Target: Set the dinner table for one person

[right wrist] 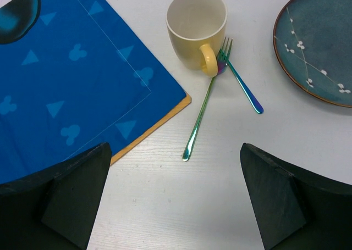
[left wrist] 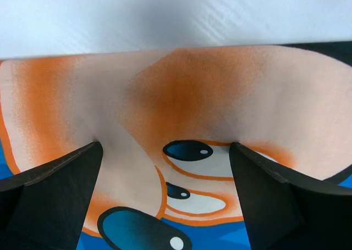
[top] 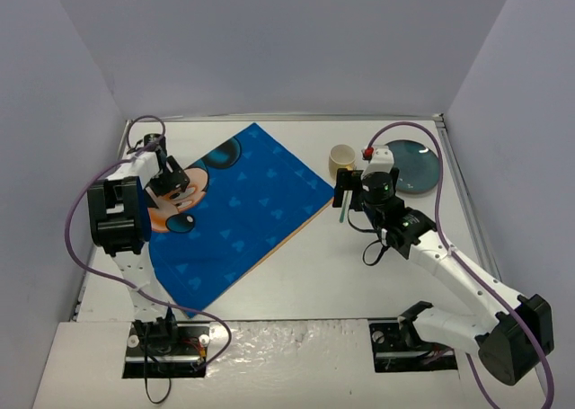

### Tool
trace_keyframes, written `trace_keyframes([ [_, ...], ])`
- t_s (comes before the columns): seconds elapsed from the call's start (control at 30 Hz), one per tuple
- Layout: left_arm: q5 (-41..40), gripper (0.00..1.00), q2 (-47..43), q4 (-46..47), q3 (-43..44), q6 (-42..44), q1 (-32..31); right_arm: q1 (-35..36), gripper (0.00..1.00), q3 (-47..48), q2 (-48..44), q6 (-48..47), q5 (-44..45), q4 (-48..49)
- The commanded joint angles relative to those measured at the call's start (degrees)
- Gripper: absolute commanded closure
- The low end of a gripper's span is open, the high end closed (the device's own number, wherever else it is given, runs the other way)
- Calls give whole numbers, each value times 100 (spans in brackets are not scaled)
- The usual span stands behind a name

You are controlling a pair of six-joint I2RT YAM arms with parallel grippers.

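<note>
The white table [top: 359,283] is seen spread across the whole work area w/ a thin metal rim along its far and right edges; both arm bases are fixed at its near edge. A blue cartoon-printed placemat [top: 243,211] is laid at an angle on the left-centre part, one corner pointed to the far side. The L fingers [left wrist: 49,195] are held spread apart just above the orange-and-peach cartoon face near the placemat's left edge – nothing is held between them, and contact w/ the cloth can't be told. The R fingers [right wrist: 55,200] are likewise held wide apart and empty, above bare table just right of the placemat's right corner. A cream mug [right wrist: 195,27] is stood upright near that corner, handle turned toward the near side. An iridescent fork [right wrist: 242,79] is laid w/ its tines beside the handle, and a 2nd iridescent utensil [right wrist: 199,115] is crossed under it – its head is partly hidden by the handle, so its type can't be told. A teal plate [right wrist: 319,46] w/ a small white blossom pattern is set right of the mug, apart from the utensils.
</note>
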Motion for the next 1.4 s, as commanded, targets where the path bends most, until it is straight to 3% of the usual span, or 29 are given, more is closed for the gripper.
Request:
trace_keyframes([
  [0.0, 43, 3, 444, 0, 424, 183, 216, -13, 0, 84, 125, 96, 24, 239],
  [0.4, 148, 3, 476, -143, 1138, 254, 315, -13, 0, 229, 316, 67, -1, 232],
  [0.67, 424, 3, -914, -319, 1156, 262, 213, -22, 0, 401, 146, -66, 66, 196],
  [0.83, 567, 3, -2152, -526, 1086, 789, 9, -101, 0, 516, 107, -43, 150, 138],
  [1.0, 995, 3, -3416, -242, 104, 1386, -237, -819, 0, 583, 174, 511, 33, 11],
  [1.13, 1099, 3, -4350, 160, -1257, 1856, -482, -1609, 0, 460, 236, 1380, -376, 20],
  [1.37, 1098, 3, -5633, 696, -2574, 1882, -516, -2892, 0, -84, 355, 2075, -1478, 494],
])
